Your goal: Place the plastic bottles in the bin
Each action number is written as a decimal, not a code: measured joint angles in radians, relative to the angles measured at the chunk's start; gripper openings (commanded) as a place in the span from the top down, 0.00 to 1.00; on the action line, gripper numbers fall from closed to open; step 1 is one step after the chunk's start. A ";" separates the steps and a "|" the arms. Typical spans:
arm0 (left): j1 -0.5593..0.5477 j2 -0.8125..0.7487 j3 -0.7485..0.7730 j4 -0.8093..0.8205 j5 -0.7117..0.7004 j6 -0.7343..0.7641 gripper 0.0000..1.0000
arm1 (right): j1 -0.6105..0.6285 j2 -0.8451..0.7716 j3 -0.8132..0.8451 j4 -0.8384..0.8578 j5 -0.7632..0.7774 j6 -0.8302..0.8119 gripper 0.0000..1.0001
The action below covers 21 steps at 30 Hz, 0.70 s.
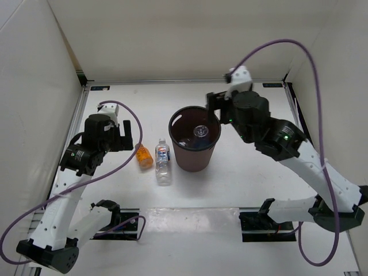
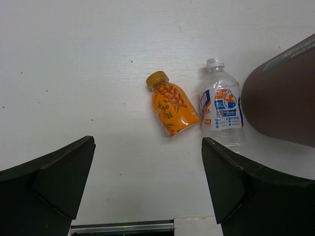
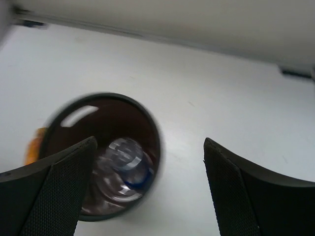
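The dark brown bin (image 1: 194, 159) stands upright mid-table, and a clear bottle (image 1: 201, 131) lies inside it. In the right wrist view that bottle (image 3: 125, 157) shows blurred within the bin's rim (image 3: 156, 140), with a blue patch beside it. My right gripper (image 1: 214, 104) hovers open and empty by the bin's far right edge (image 3: 149, 142). Left of the bin, a short orange bottle (image 1: 144, 156) (image 2: 172, 109) and a clear bottle with a blue-white label (image 1: 164, 162) (image 2: 220, 110) lie side by side on the table. My left gripper (image 1: 122, 138) (image 2: 147, 147) is open and empty, just left of them.
White walls close the table at the back and on both sides. A metal rail (image 2: 123, 227) runs along the near edge. Purple cables (image 1: 299, 49) loop over both arms. The bin's wall (image 2: 280, 103) lies right beside the labelled bottle.
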 measured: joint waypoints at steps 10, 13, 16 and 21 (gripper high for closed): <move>0.000 0.203 0.000 -0.012 0.099 0.000 0.00 | -0.259 -0.437 -0.590 -0.371 0.244 0.478 0.10; 0.000 0.249 0.000 -0.013 0.109 -0.012 0.00 | -0.259 -0.568 -0.710 -0.361 0.275 0.534 0.10; 0.000 0.311 0.006 -0.027 0.109 -0.040 0.00 | -0.321 -0.655 -0.789 -0.326 0.266 0.543 0.10; 0.003 0.506 0.062 -0.080 0.109 -0.098 0.00 | -0.506 -0.660 -0.887 -0.237 0.205 0.563 0.10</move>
